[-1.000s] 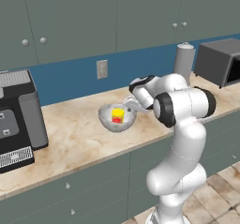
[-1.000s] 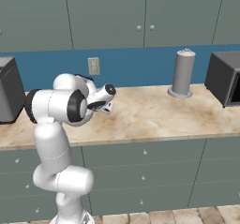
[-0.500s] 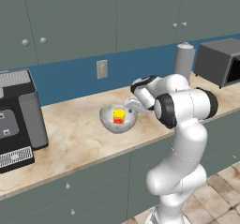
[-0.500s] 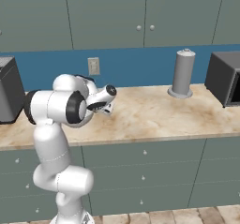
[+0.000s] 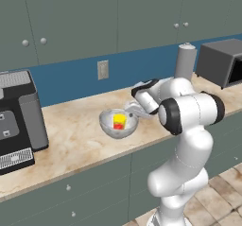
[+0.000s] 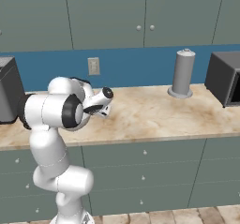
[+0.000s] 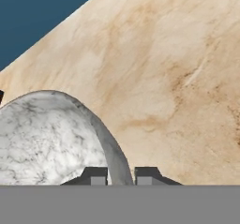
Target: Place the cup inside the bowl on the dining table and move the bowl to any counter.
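- Step in hand: the bowl (image 5: pixel 118 124), with the cup (image 5: pixel 119 121) standing inside it, is at the counter (image 5: pixel 80 140); the first half of the task reads as done, and the second half, setting the bowl on a counter, appears to be at its end.
- Gripper (image 7: pixel 121 175): in the hand view the two finger tips stand one on each side of the bowl's (image 7: pixel 51 134) rim wall, pinching it. In the left base view the gripper (image 5: pixel 131 116) meets the right-hand rim of the bowl.
- Position of the bowl: roughly mid-depth on the counter, between the dark appliance (image 5: pixel 16 118) at the left and the arm at the right. Whether its underside rests fully on the counter (image 7: pixel 164 68) or hangs just above it cannot be told from these views.
- Position of the cup: upright, yellow above and red below, near the middle of the bowl.
- Next move, as a judgement: bring the bowl level onto the counter if it is not yet down, spread the fingers to free the rim, then lift the hand away without catching the rim and tipping the cup.
- Count: one bowl, one cup, one grey upright cylinder (image 6: pixel 182 73) on the counter (image 6: pixel 154 115), one wall outlet (image 6: pixel 93 66), one open-fronted dark box (image 6: pixel 227 80) at the right.
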